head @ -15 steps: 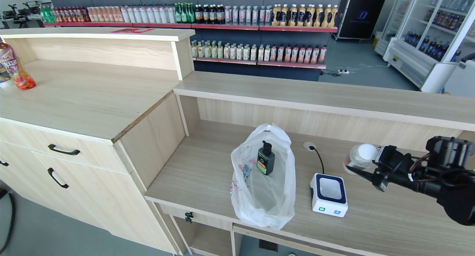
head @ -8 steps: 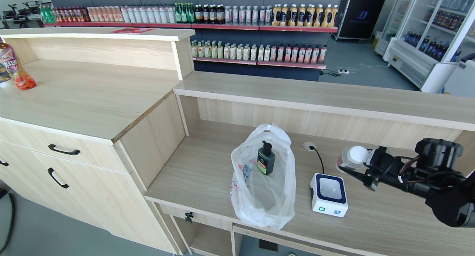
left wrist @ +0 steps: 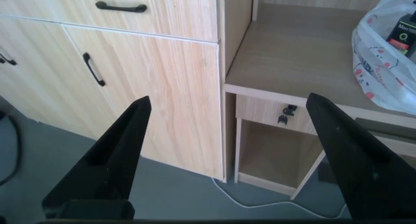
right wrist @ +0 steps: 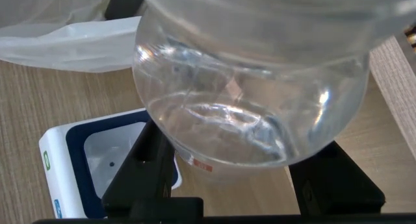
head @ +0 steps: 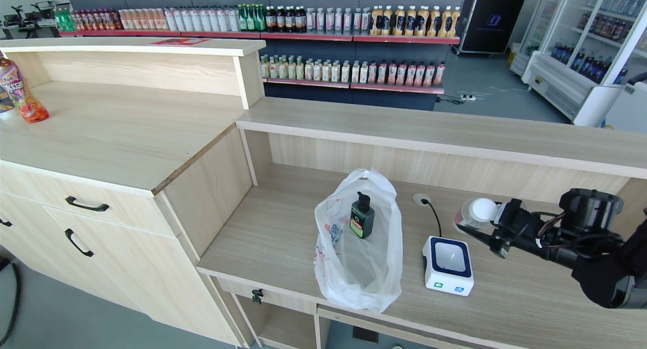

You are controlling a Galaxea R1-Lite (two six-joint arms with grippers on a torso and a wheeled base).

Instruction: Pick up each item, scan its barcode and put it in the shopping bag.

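Observation:
A clear bottle with a white cap [head: 475,212] hangs above the lower counter [head: 283,232], with my right gripper [head: 480,226] shut on it, just right of and above the white-and-blue barcode scanner [head: 448,264]. In the right wrist view the clear bottle [right wrist: 253,87] sits between the dark fingers [right wrist: 153,175], over the scanner [right wrist: 107,162] and near the bag [right wrist: 65,39]. The white plastic shopping bag [head: 360,248] stands open left of the scanner, with a dark pump bottle [head: 362,218] inside. My left gripper [left wrist: 227,159] is open over the floor beside the cabinet; the bag [left wrist: 387,58] is farther off.
An orange drink bottle [head: 21,93] stands on the raised counter at far left. The scanner's cable runs to a grommet [head: 421,199] behind it. A raised ledge [head: 434,131] backs the lower counter. Drawers with black handles [head: 86,206] are at lower left.
My right gripper has carried the clear bottle leftward, closer to the scanner. Bag, scanner and pump bottle have stayed put.

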